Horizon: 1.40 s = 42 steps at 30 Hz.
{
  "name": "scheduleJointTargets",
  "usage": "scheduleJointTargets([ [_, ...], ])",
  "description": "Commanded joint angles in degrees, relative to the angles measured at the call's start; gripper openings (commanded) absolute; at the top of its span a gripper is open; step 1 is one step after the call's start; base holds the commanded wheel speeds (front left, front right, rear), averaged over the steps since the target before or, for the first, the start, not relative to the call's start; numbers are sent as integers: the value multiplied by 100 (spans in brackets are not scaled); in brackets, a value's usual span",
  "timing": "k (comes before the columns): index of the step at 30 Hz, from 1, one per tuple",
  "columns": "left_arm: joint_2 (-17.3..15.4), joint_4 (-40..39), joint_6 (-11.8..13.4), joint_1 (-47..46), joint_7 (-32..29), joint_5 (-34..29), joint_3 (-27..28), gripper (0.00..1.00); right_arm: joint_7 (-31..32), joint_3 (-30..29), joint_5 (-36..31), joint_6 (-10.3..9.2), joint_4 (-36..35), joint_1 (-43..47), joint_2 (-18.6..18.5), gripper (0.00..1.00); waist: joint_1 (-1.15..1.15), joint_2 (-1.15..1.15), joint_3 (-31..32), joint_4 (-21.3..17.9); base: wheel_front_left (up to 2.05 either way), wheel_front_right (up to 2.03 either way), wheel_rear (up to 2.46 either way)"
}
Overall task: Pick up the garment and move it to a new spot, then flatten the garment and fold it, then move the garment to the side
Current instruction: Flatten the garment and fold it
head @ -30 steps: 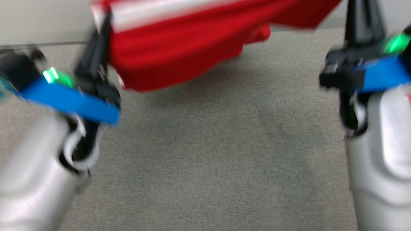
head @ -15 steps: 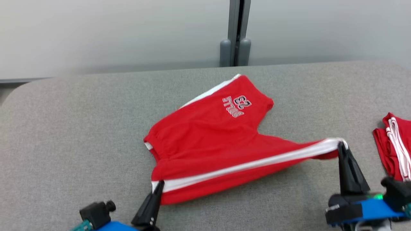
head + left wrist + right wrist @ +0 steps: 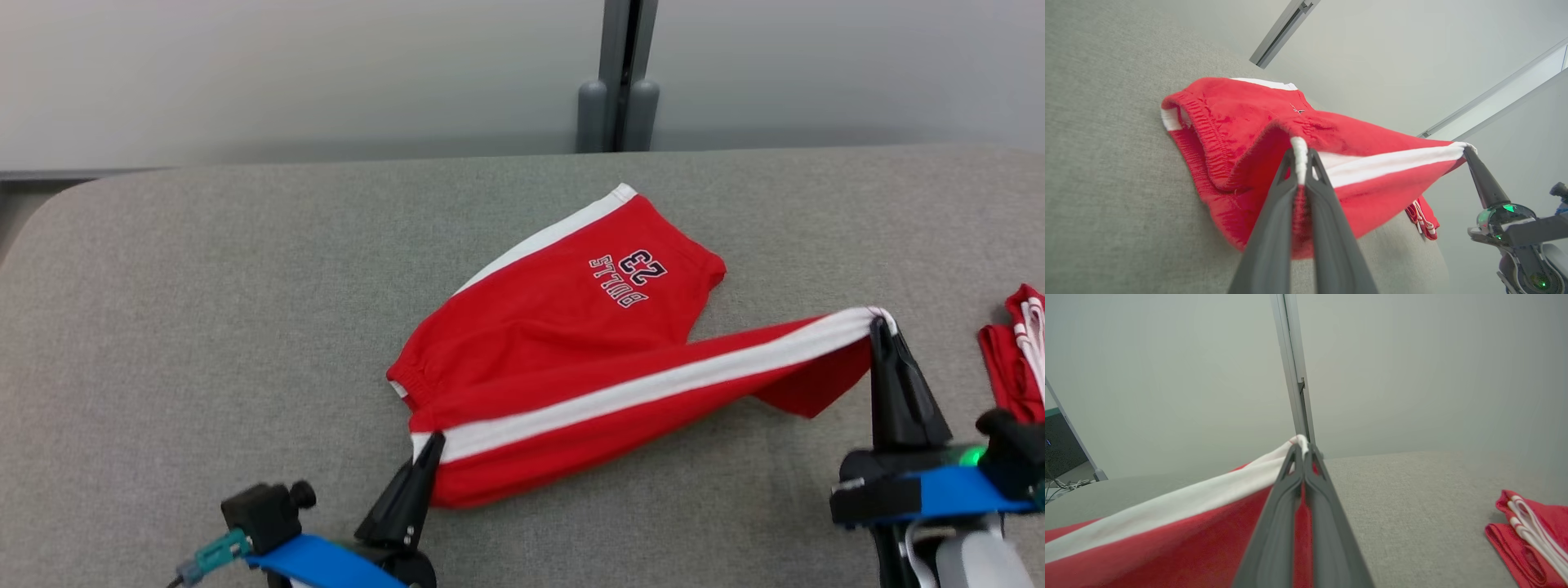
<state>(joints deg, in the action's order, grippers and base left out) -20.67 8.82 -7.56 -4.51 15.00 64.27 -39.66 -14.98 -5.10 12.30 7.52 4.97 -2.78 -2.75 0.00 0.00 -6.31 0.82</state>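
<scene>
The garment [image 3: 563, 343] is a pair of red shorts with white side stripes and a "BULLS 23" print, lying mid-table on the grey cloth. My left gripper [image 3: 434, 441] is shut on the waistband corner at the white stripe, seen close up as left gripper [image 3: 1300, 148]. My right gripper [image 3: 880, 320] is shut on the leg-hem end of the same stripe, held slightly above the table, also right gripper [image 3: 1301, 446]. The striped edge stretches taut between the two grippers, while the far leg rests flat on the table.
A second red garment [image 3: 1016, 363] with white stripes lies folded at the table's right edge, also second red garment [image 3: 1531, 535]. The grey table [image 3: 204, 310] has rounded corners. A pale wall with a grey post [image 3: 619, 82] stands behind it.
The head camera swung from a close blurred view to the whole table. The garment came down from hanging onto the table. Since half a second ago the right gripper lifted its end slightly.
</scene>
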Motion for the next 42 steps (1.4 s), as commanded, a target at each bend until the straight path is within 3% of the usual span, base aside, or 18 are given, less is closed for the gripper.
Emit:
scheduleJointTargets([
  [1, -5, -59, 14, -372, 22, 102, -49, 0, -23, 21, -181, -4, 199, -490, -29, 0, 0, 0, -337, 226, 0, 0, 0],
  [12, 188, -10, 12, -1884, 22, 717, -70, 0, 265, -22, -1369, -4, 1903, -3147, -30, 0, 0, 0, -1490, 744, 0, 0, 0],
  [26, 428, 322, 12, -2648, 22, 1042, 9, 0, 226, -532, -2619, -4, 3505, -5066, -25, 0, 0, 0, -2271, 1053, 0, 0, 0],
  [27, 437, 340, 12, -2662, 22, 1025, 1, 0, 207, -582, -2652, -4, 3600, -5116, -25, 14, 0, 0, -2287, 1060, 0, 0, 0],
  [28, 470, 382, 12, -2648, 22, 1047, 48, 47, 173, -628, -2676, -4, 3682, -5155, -29, 98, 0, 0, -2298, 1065, 0, 0, 0],
  [29, 491, 428, 12, -2612, 20, 1075, 72, 100, 161, -639, -2692, -4, 3799, -5174, -30, 100, 0, 0, -2302, 1065, 0, 0, 0],
  [42, 517, 790, 17, -1806, 16, 564, 727, 100, 79, -966, -2842, -4, 4371, -4637, -24, 100, 0, 0, -2006, 967, 0, 0, 0],
])
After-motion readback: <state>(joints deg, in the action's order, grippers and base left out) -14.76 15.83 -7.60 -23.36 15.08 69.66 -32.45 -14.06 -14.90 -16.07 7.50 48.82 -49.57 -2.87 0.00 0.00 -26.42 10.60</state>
